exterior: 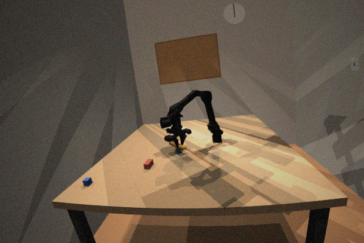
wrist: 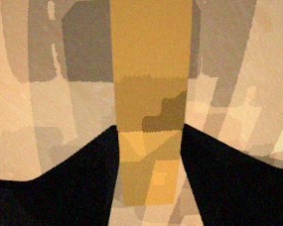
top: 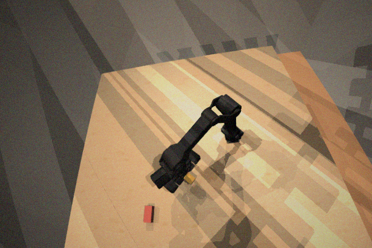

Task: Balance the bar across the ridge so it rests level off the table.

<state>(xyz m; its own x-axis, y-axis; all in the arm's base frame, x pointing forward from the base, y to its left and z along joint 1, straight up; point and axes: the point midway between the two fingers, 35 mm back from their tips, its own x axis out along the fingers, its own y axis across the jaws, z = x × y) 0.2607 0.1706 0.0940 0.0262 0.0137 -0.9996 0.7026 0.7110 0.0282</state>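
Yellow bar [wrist: 149, 88] between the gripper's [wrist: 149, 180] closed fingers

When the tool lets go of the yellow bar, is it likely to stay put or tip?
The bar looks straight and stiff, so it probably won't sag. It is long and flat-sided, so unlikely to roll. The support under it looks broad and flat, so off-centre release is unlikely to tip it.
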